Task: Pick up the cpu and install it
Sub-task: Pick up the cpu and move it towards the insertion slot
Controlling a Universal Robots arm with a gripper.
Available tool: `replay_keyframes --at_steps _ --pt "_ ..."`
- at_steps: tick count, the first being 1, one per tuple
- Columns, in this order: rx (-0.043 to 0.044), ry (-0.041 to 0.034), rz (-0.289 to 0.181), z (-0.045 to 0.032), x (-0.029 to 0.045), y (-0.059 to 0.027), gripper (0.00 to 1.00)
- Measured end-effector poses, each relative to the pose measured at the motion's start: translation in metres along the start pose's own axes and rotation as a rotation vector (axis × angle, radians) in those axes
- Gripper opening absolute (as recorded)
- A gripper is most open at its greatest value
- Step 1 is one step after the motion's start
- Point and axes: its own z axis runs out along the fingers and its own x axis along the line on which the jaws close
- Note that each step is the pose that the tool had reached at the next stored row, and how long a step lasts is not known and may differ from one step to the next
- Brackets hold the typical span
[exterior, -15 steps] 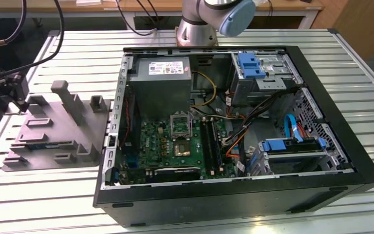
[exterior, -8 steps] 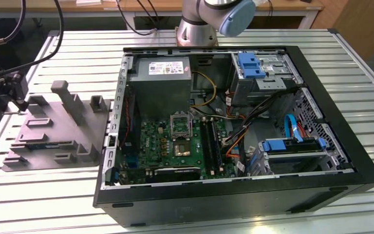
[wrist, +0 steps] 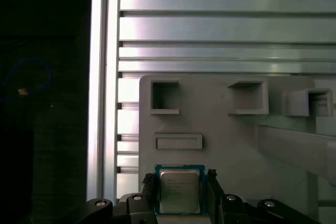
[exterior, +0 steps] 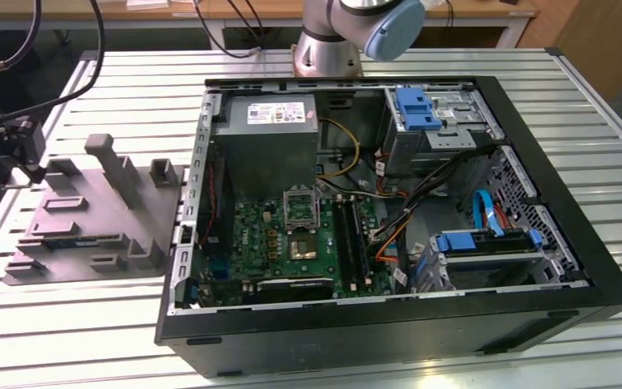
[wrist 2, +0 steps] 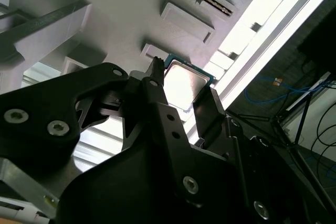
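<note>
Two black fingers [wrist: 149,183] of the arm's dark metal claw [wrist: 180,181] stand hard against opposite edges of the cpu [wrist: 180,192], a small flat square chip with a pale silvery top and a green rim. Going by both wrist views, the claw is closed on it. Taking it by the edges looks deliberate, since that leaves the metal top and the underside untouched. The chip has left its seat. In the second wrist view the chip [wrist 2: 184,83] shows bright between the same fingers [wrist 2: 155,85].

Below it lies the large grey moulded plastic holder [wrist: 231,124], with shallow rectangular pockets and upright posts. The chip is in the air near the holder's edge, with the fingers clear of the posts. The holder rests on a ribbed aluminium table [wrist: 220,24].

In the exterior view the holder [exterior: 95,235] is at that view's left, well apart from the green circuit board [exterior: 273,243]. That board sits inside the black open computer case [exterior: 398,340], which lies on its side, probably so the board faces up for work from above.
</note>
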Motion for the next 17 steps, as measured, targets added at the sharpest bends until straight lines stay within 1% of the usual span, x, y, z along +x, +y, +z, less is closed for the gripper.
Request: replay_keyframes --at_steps 17 --pt "0.0 0.0001 0.0 -0.0078 0.0001 0.0004 0.47"
